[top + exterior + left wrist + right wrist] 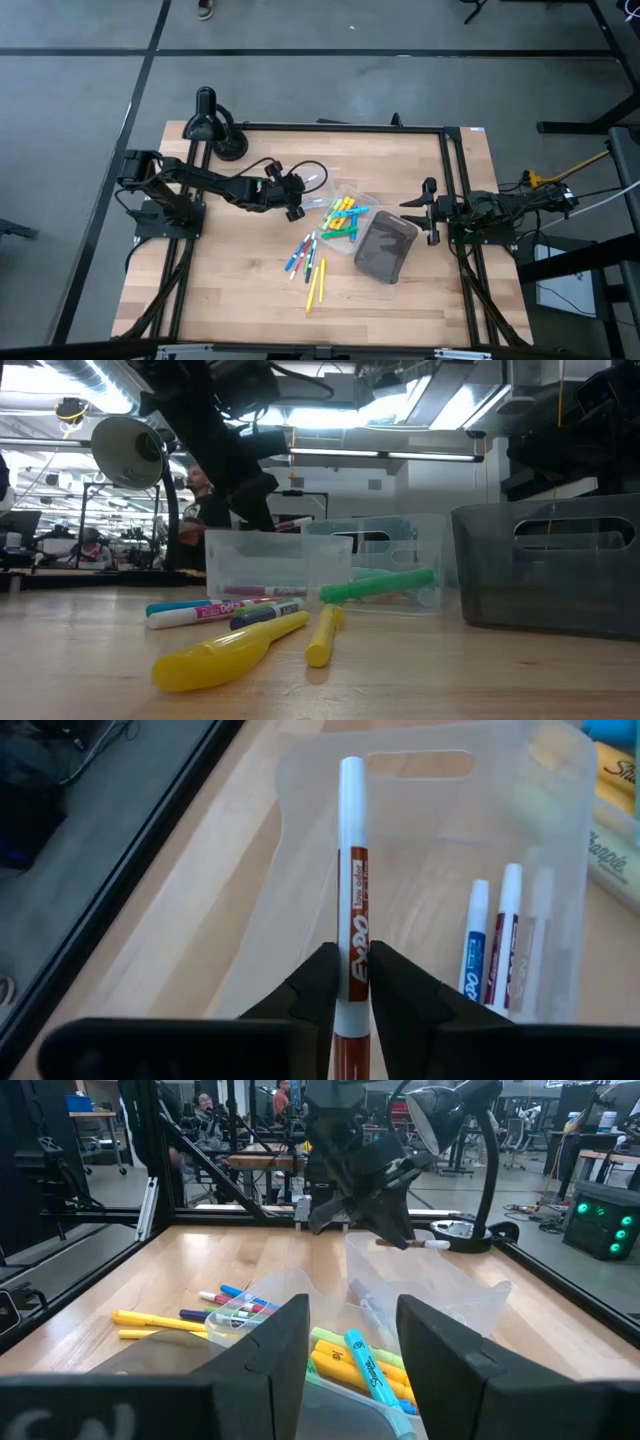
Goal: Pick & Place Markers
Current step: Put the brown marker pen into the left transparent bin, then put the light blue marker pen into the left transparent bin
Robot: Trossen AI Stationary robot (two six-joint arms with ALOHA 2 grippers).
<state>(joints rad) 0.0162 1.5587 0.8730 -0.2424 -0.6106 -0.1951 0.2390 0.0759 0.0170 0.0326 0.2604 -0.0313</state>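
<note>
My left gripper [352, 955] is shut on a thin white marker with a red label [352, 840] and hangs over a clear tray [450, 830]. Two thin markers [490, 940] lie on that tray's floor. In the high view this gripper [293, 200] is left of the tray [322, 187]. A second clear tray [345, 218] holds yellow and green markers. More markers [305, 258] lie loose on the wood, two yellow ones [317, 285] nearest the front. At the table's right, my right gripper [428, 212] waits open and empty. My left gripper pinches the marker's labelled barrel [354, 960] between its two fingers, nearer the dark red end [350, 1055]. It comes slanting down from the table's left. The marker lies along the fingers, and its white end [350, 770] sticks out ahead over the tray, clear of it.
A dark grey bin [385, 247] stands right of the trays, close to my right gripper. A black desk lamp [207, 125] stands at the far left corner. Black frame rails run along the table's edges. Bare wood [230, 280] lies at the front left.
</note>
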